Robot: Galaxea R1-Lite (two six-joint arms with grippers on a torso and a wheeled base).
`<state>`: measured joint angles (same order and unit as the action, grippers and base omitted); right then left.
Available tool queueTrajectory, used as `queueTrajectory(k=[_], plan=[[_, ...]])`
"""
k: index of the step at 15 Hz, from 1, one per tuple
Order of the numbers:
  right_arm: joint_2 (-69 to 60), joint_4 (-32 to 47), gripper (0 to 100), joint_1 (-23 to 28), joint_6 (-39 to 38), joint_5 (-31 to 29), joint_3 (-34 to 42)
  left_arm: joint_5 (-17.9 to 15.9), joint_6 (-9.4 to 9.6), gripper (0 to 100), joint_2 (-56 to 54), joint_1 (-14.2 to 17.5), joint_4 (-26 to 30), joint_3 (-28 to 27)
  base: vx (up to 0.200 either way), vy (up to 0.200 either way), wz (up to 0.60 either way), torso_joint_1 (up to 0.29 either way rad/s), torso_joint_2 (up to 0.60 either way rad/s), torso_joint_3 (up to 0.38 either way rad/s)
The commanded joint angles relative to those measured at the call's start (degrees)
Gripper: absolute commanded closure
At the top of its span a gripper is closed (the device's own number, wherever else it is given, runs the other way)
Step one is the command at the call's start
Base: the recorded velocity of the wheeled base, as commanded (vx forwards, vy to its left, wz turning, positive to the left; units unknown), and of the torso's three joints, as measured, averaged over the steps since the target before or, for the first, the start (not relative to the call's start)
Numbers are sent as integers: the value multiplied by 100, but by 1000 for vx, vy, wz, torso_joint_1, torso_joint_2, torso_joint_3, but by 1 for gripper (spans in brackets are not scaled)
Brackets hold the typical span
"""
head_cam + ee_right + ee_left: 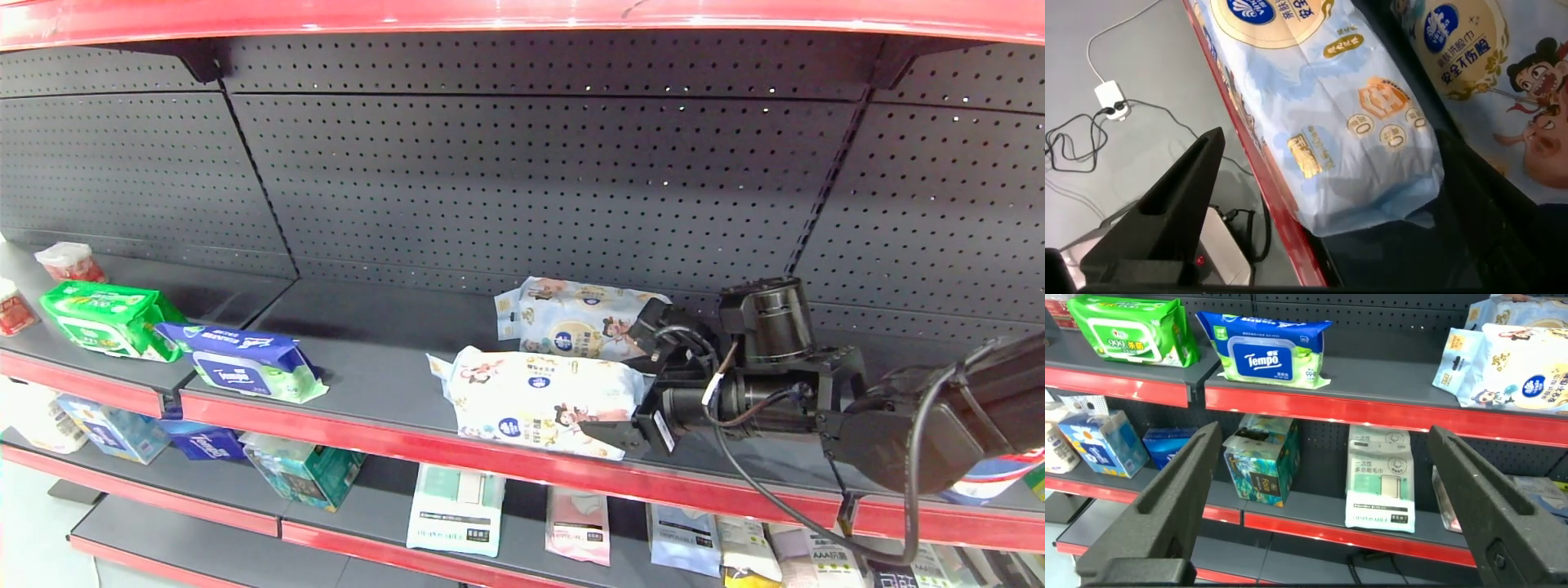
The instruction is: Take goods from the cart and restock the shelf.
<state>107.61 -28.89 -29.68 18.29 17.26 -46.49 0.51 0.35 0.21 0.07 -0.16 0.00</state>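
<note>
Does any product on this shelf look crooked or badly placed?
Yes. The front white wipes pack lies skewed, and its near side seems to overhang the red shelf lip. The blue pack is also turned, one corner reaching the lip.

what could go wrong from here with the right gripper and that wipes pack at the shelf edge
1. The pale blue, cartoon-printed soft wipes pack lies right at the red front lip of the shelf. The open right gripper sits at its end, so a snag while pulling back might drag it off.
2. A second similar pack lies close behind. A push inward could shove it out of place.
</note>
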Motion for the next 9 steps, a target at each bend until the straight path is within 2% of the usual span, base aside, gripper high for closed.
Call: queueTrajectory(k=[1, 5, 6, 9], plan=[[32, -2, 0, -37, 0, -12, 0, 2, 0, 0, -3, 1, -2, 0, 0, 0, 0, 0, 0, 0], [85, -2, 0, -73, 0, -21, 0, 2, 0, 0, -3, 1, -2, 0, 0, 0, 0, 0, 0, 0], [103, -2, 100, -73, -9, -21, -9, 2, 0, 0, -3, 1, -2, 0, 0, 0, 0, 0, 0, 0], [111, -2, 100, -117, -53, -30, -35, 2, 0, 0, -3, 1, -2, 0, 0, 0, 0, 0, 0, 0]])
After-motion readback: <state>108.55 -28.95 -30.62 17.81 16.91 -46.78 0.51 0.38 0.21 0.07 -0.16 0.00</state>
